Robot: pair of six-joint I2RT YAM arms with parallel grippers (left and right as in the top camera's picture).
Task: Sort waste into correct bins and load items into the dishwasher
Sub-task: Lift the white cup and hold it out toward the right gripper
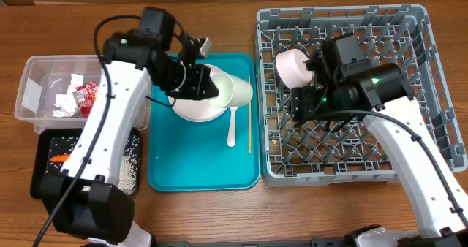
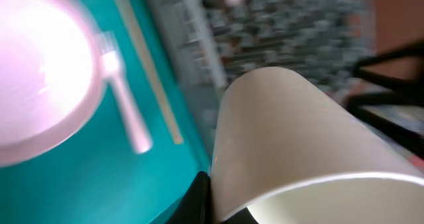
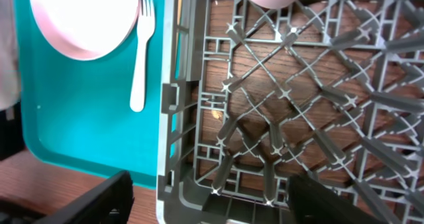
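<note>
My left claw [image 1: 213, 86] clamps the white cup [image 1: 235, 90] by its rim. I should lift it clear over the rack [image 1: 433, 35] wall and set it mouth-down, away from my spread, empty right claw [image 3: 205, 201].

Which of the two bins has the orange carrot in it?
The shallow black rectangular tray: the orange carrot lies in it with pale crumbs. The clear plastic tub next to it holds crumpled white napkins and a red wrapper.

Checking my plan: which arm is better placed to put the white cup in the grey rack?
Left. The left pincer is shut on the cup above the teal tray, beside the rack. The right pincer is open over the rack, holding nothing.
</note>
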